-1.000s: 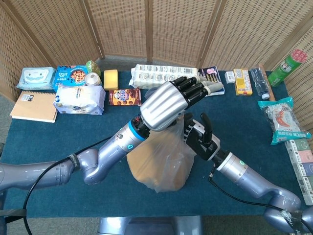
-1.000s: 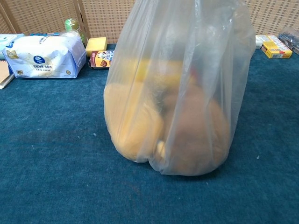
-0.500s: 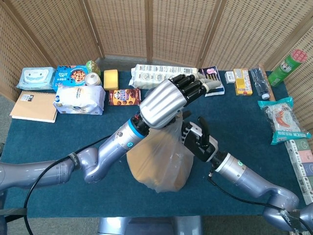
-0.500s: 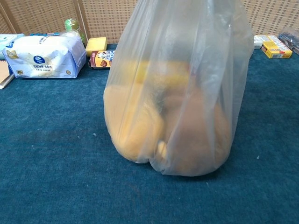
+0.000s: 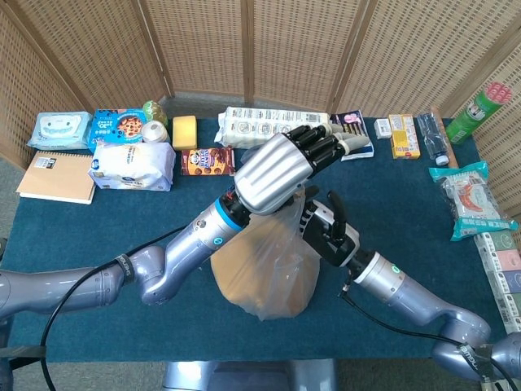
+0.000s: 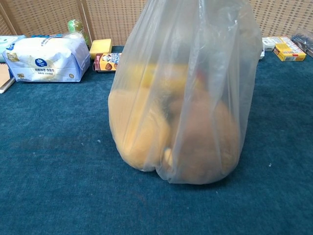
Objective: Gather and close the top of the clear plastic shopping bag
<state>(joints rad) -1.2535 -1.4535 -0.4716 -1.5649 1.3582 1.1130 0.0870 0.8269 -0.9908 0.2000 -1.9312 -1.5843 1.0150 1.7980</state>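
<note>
From the head view, the clear bag (image 5: pixel 267 273) stands mid-counter (image 5: pixel 98 228). The left hand (image 5: pixel 281 171) hovers over its top, fingers straight and together; whether it grips the plastic I cannot tell. The right hand (image 5: pixel 327 232), at 3 o'clock of the bag top, touches the plastic with fingers partly curled; its hold is unclear.

From the chest view, the bag (image 6: pixel 181 98) fills the middle, with a white package (image 6: pixel 46 59) at 10 o'clock.

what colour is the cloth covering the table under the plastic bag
Dark teal blue cloth, seen best in the chest view, under the clear plastic bag.

My tabletop (image 5: pixel 98 220), covered in dark blue cloth, bears the clear plastic bag (image 5: pixel 264 273) near its front edge. Along the back edge lie wet wipes (image 5: pixel 59 129), a cookie box (image 5: pixel 207 161) and a yellow sponge (image 5: pixel 185 132); a notebook (image 5: pixel 55 177) occupies the left edge.
</note>
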